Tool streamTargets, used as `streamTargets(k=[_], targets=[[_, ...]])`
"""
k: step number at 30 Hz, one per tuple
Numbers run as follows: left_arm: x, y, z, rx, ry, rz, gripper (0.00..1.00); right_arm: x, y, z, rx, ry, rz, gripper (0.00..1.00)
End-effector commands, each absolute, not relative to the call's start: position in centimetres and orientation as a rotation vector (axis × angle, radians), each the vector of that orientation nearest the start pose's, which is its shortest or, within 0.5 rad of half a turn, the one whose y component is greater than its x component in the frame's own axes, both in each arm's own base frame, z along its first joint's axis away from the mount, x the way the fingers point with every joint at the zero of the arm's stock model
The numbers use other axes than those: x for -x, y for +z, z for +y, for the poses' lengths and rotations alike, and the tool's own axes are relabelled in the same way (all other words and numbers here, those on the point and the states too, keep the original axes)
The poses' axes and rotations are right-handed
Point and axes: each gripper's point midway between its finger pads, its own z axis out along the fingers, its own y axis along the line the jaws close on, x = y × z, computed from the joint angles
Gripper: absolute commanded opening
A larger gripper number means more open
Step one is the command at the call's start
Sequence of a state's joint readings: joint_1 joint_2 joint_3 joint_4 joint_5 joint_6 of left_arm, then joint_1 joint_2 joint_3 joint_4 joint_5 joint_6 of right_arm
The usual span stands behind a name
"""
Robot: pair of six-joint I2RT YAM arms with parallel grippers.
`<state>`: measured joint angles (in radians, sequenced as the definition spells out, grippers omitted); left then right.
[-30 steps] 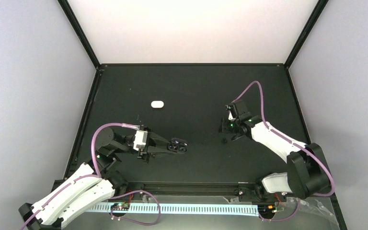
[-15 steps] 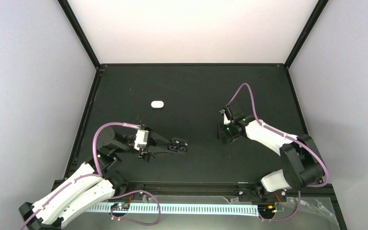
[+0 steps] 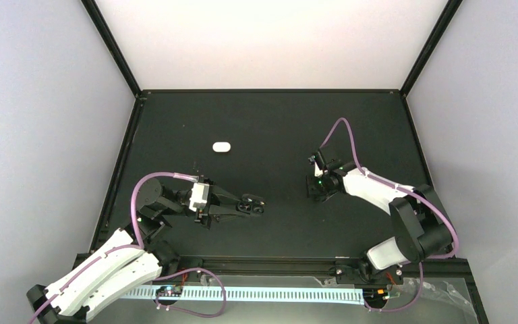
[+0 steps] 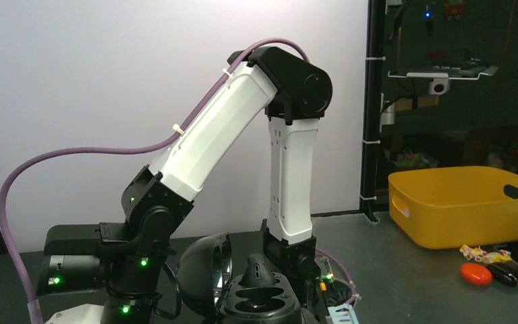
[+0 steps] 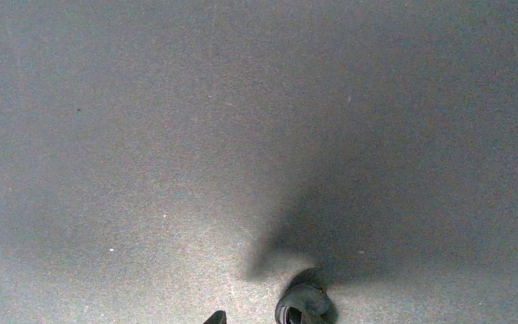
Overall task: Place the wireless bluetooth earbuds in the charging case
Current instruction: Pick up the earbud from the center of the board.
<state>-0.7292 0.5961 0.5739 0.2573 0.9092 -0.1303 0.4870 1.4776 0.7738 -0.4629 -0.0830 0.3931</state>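
Observation:
My left gripper (image 3: 247, 206) is shut on a small black charging case (image 3: 252, 204) and holds it with the lid open. In the left wrist view the case (image 4: 260, 302) shows one black earbud (image 4: 257, 271) standing in its far slot; the near slots are hollow. The lid (image 4: 204, 273) hangs open to the left. My right gripper (image 3: 315, 190) points down at the mat, right of centre. Its wrist view shows a small black rounded bud (image 5: 302, 305) on the mat by one fingertip (image 5: 216, 316), with a gap between them. No white buds show.
A small white pill-shaped object (image 3: 222, 146) lies on the black mat (image 3: 270, 121) at the back left. The mat is ringed by a black frame and white walls. Beyond the right arm (image 4: 290, 169), a yellow bin (image 4: 465, 202) stands off the table.
My right gripper has swung left and down onto the spot where a small black bud lay on the mat. My left arm and the open case have not moved.

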Motion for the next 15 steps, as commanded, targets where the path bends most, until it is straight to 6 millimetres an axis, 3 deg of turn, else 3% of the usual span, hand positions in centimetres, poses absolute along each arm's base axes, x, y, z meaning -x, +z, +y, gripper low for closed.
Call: streamTargets(k=[1, 15], targets=[[-6.97, 37.65, -24.72, -1.186, -1.278, 0.963, 0.01, -28.02, 3.99, 15.75, 0.178, 0.288, 2.764, 0.27], [-6.94, 37.68, -24.69, -1.186, -1.279, 0.962, 0.02, -28.01, 4.43, 15.4, 0.173, 0.273, 2.745, 0.23]])
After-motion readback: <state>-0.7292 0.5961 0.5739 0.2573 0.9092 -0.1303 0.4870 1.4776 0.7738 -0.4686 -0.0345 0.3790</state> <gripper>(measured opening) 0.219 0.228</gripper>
